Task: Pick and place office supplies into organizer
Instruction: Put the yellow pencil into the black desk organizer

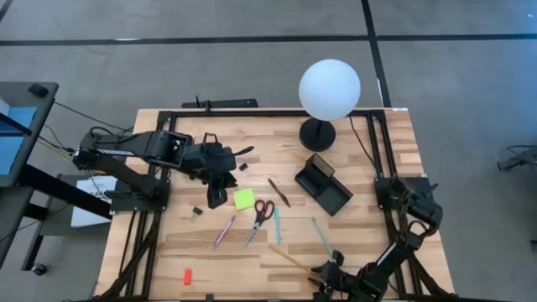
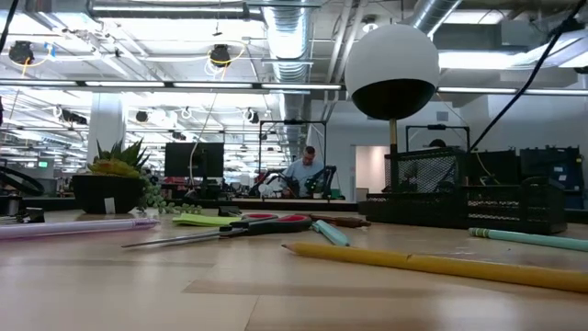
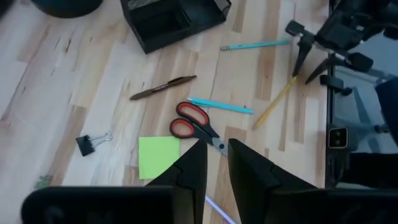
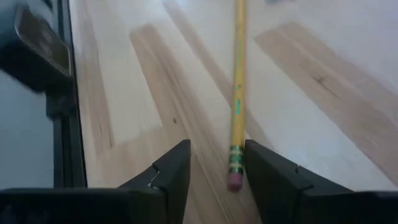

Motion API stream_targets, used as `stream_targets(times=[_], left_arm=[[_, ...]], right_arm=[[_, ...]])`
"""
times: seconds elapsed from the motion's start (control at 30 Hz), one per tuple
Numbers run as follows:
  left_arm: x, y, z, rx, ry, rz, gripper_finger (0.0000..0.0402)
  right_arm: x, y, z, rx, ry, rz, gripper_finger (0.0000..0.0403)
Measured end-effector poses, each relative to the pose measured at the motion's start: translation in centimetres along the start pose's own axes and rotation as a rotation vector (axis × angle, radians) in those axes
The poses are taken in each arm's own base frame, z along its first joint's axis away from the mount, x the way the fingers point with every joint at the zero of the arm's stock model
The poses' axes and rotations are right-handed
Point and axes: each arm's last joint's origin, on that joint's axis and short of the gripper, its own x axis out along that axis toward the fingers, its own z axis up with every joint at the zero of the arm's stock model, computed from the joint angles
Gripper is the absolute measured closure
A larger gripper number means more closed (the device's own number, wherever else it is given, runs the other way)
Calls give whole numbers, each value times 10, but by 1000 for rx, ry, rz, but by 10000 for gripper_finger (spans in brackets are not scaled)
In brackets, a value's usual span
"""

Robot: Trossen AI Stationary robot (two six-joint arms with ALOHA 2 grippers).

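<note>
A yellow pencil [image 1: 294,258] lies on the table near its front edge. My right gripper [image 4: 216,155] is open low over it. Its fingers stand on either side of the pencil's eraser end [image 4: 234,179] and do not visibly touch it. My left gripper [image 3: 217,152] hangs above the lime-green sticky pad [image 3: 158,155] and the red-handled scissors [image 3: 196,124], with a narrow empty gap between its fingers. The black organizer [image 1: 323,184] sits right of centre. Two teal pens [image 1: 322,237] [image 1: 277,225], a purple pen [image 1: 224,232] and a dark pen [image 1: 279,192] lie flat.
A white globe lamp [image 1: 329,91] on a round black base stands at the far side behind the organizer. A black clip [image 1: 198,213] lies left of the pad. A small red piece [image 1: 187,275] lies near the front left. A potted plant [image 2: 119,175] shows in the low view.
</note>
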Motion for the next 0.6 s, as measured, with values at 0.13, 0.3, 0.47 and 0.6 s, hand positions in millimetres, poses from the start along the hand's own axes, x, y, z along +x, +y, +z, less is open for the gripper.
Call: stream_targets(times=[0.13, 0.3, 0.47, 0.6], left_arm=[[0, 0, 0, -14, -4, 10, 345], [0, 1, 0, -15, -10, 25, 345], [0, 1, 0, -26, -14, 40, 345], [0, 2, 0, -32, -23, 60, 345]], right_arm=[[13, 0, -16, 18, -167, -9, 258], [23, 2, -26, -62, -263, -23, 259], [26, 3, -27, -71, -273, -50, 267], [27, 4, -27, -82, -279, -57, 274]])
